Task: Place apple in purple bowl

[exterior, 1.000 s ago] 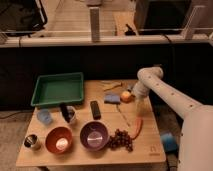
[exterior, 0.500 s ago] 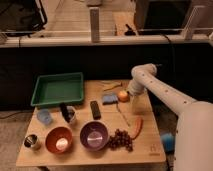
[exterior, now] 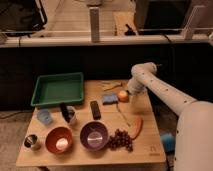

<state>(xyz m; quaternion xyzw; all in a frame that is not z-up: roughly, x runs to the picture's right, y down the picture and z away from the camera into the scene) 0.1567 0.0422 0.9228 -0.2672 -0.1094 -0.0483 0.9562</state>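
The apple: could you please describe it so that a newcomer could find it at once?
Look at the wooden table, toward its far right part, where the gripper is. The apple sits just beside it, right of a flat blue pad. It is small, round and orange-red, unlike the long curved carrot nearer the front.

Matt pale wood on the desk (exterior: 145, 147). The purple bowl (exterior: 94, 135), orange bowl (exterior: 50, 136) and green tray (exterior: 57, 90) look like smooth plastic; the lower-left cup (exterior: 32, 141) looks like shiny metal. The hand (exterior: 129, 95), right of centre beside the apple (exterior: 122, 96), has a smooth white shell.
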